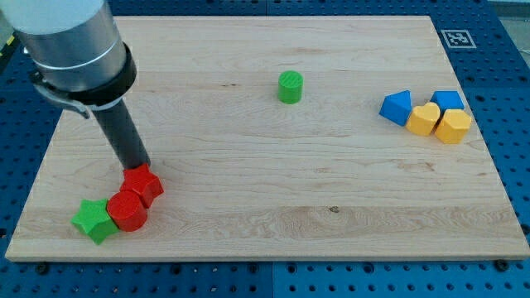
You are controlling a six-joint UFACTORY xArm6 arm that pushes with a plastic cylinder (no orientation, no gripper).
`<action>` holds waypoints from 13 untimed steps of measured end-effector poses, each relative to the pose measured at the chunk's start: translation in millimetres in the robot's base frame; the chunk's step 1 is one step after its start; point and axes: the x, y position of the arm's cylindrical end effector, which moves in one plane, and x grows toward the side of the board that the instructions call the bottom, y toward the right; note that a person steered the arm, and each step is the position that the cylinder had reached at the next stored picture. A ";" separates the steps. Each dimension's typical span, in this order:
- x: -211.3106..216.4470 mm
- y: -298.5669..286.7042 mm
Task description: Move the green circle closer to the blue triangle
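The green circle stands on the wooden board, above its middle. The blue triangle lies to the view's right of it, at the left end of a cluster of blocks. My tip is far away at the view's lower left, touching the top edge of a red star-shaped block. The tip is well to the left of and below the green circle.
A red round block and a green star sit beside the red star at the lower left. A yellow heart, a yellow hexagon and a blue block cluster by the blue triangle. A marker tag is at the upper right.
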 end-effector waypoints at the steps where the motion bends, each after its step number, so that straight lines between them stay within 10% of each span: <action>1: -54.3 12.7; 4: -221.4 176.3; 13: -195.4 161.5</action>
